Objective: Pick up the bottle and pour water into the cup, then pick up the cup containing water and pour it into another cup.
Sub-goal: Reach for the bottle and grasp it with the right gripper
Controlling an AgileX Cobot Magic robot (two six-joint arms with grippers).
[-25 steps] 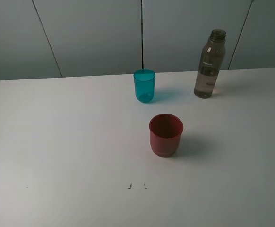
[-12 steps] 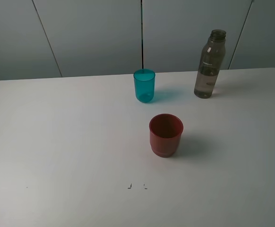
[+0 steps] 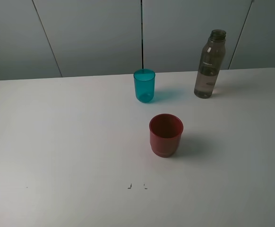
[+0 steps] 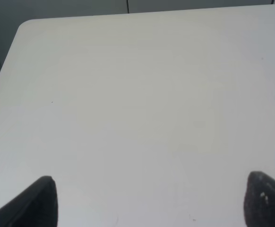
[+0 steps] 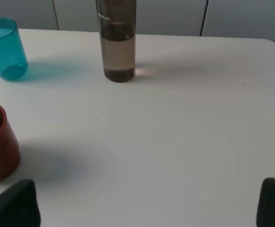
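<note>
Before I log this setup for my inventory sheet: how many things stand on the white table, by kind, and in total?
Bottles: 1, the tall smoky grey-brown translucent plastic bottle
Cups: 2, the slim teal translucent plastic tumbler and the wide dark red opaque plastic cup
Total: 3

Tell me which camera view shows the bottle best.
The exterior high view: the bottle stands whole there, from base to neck, to the right of the teal cup. The right wrist view is closer but cuts off the bottle's neck. The left wrist view shows only the table, not the bottle.
</note>
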